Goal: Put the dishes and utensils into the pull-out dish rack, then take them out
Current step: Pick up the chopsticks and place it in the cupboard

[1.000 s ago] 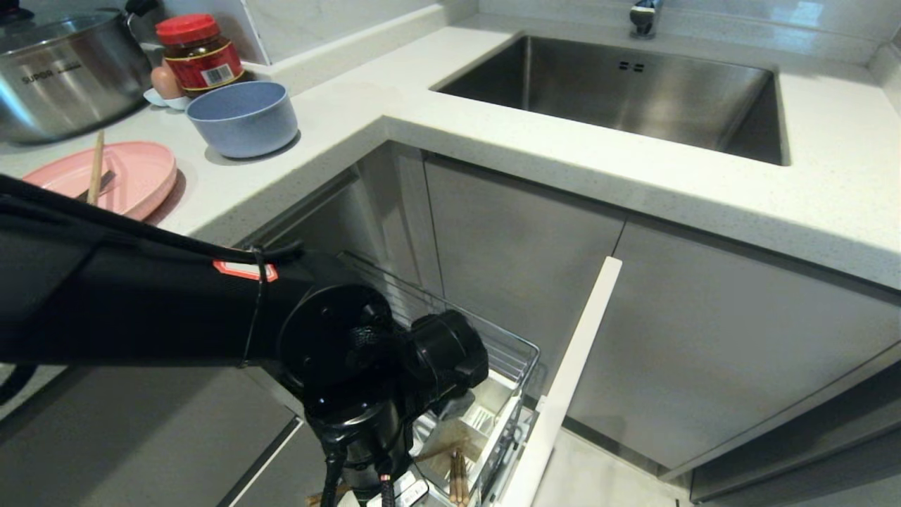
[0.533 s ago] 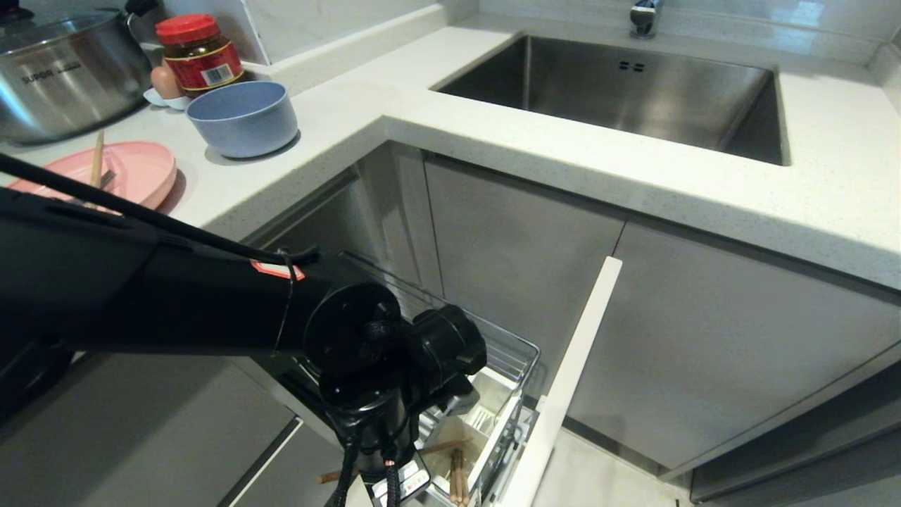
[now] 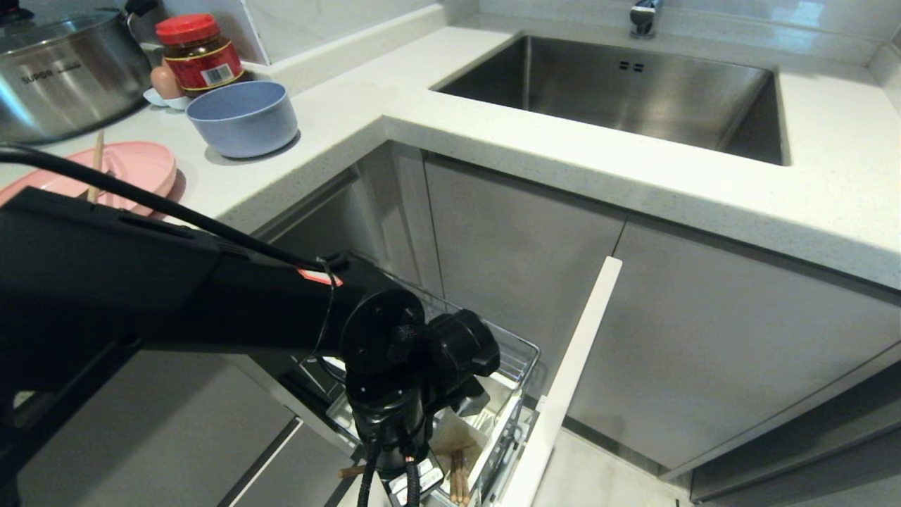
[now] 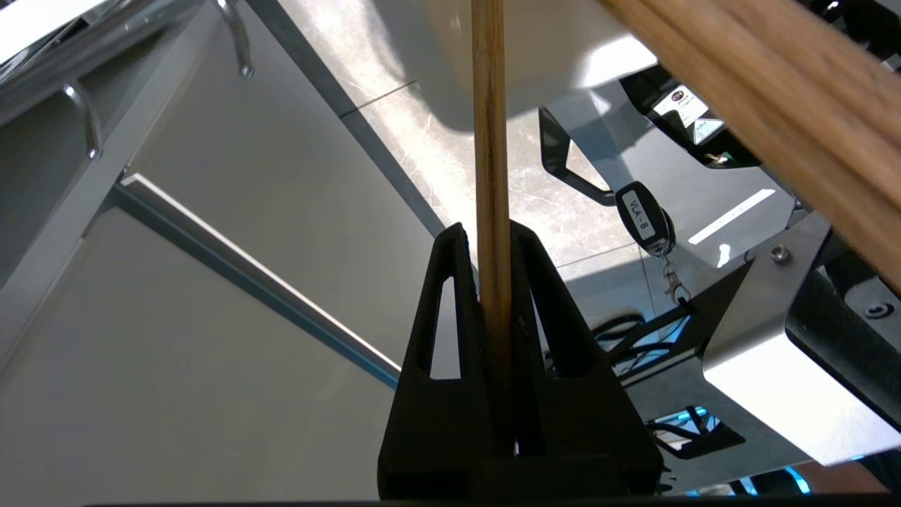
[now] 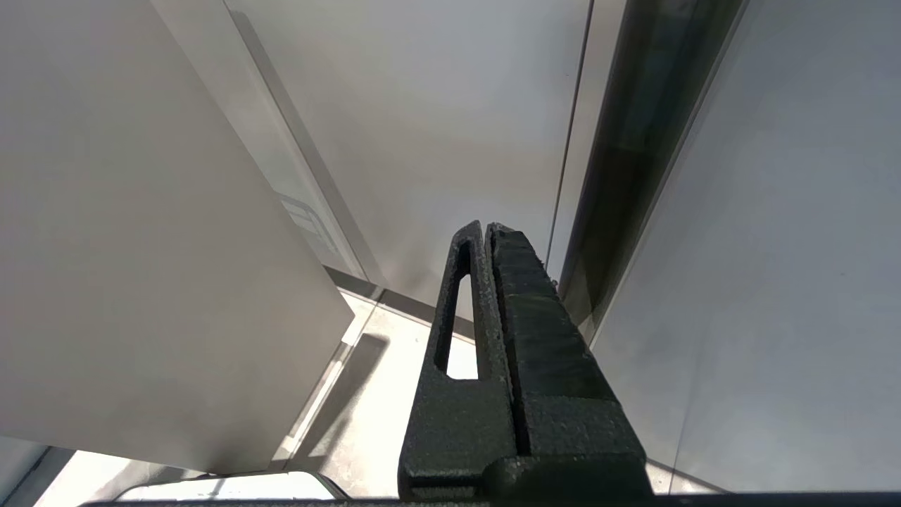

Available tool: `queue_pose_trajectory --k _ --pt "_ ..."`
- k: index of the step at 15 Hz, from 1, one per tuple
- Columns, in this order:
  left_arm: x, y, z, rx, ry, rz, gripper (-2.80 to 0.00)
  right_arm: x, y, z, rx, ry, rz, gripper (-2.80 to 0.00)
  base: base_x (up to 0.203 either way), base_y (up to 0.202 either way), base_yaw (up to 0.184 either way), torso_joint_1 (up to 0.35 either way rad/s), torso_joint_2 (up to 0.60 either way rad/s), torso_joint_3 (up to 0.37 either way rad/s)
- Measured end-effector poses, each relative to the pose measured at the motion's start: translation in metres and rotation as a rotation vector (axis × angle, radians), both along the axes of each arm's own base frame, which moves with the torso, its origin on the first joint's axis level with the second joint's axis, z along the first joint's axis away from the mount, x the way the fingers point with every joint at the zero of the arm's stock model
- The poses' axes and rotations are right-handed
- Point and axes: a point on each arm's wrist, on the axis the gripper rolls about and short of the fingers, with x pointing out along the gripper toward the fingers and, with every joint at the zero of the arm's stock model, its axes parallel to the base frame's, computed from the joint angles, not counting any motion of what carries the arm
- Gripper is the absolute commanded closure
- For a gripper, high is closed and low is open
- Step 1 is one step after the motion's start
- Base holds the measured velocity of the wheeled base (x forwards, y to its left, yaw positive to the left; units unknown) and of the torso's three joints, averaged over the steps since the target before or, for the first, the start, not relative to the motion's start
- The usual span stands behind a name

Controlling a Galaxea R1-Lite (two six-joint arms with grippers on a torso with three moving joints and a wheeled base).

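You can see one plate [image 3: 134, 172] and one bowl [image 3: 243, 117]; your left gripper [image 4: 488, 243] pinches one chopstick [image 4: 490, 141] between its fingers [image 4: 450, 310].

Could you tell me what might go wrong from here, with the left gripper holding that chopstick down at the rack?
The left gripper pinches one thin chopstick near its fingertips, so it might slip or pivot. Other chopsticks already lie in the rack, and the held one could snag them. In the head view, the left arm hides much of the rack, making the wire rim hard to judge.
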Motion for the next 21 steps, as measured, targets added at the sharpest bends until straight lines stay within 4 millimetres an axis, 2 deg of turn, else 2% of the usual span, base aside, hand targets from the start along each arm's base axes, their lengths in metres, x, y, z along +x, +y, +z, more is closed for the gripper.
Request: queue_pose_trajectory --k 11,12,16,21 --pt "0.016 -0.015 -0.020 0.002 -0.001 0.006 0.00 0.000 0.000 0.000 0.000 0.000 0.000 0.00 0.000 0.000 0.000 0.000 0.00 0.000" --pt "0.016 -0.015 -0.020 0.002 -0.001 0.006 -2.80 0.000 0.000 0.000 0.000 0.000 0.000 0.00 0.000 0.000 0.000 0.000 0.00 0.000" --pt "0.016 -0.014 -0.020 0.004 -0.005 0.008 -2.80 0.000 0.000 0.000 0.000 0.001 0.000 0.00 0.000 0.000 0.000 0.000 0.00 0.000" --pt "0.013 -0.012 -0.010 -0.015 -0.024 0.008 -2.80 0.000 0.000 0.000 0.000 0.001 0.000 0.00 0.000 0.000 0.000 0.000 0.00 0.000"
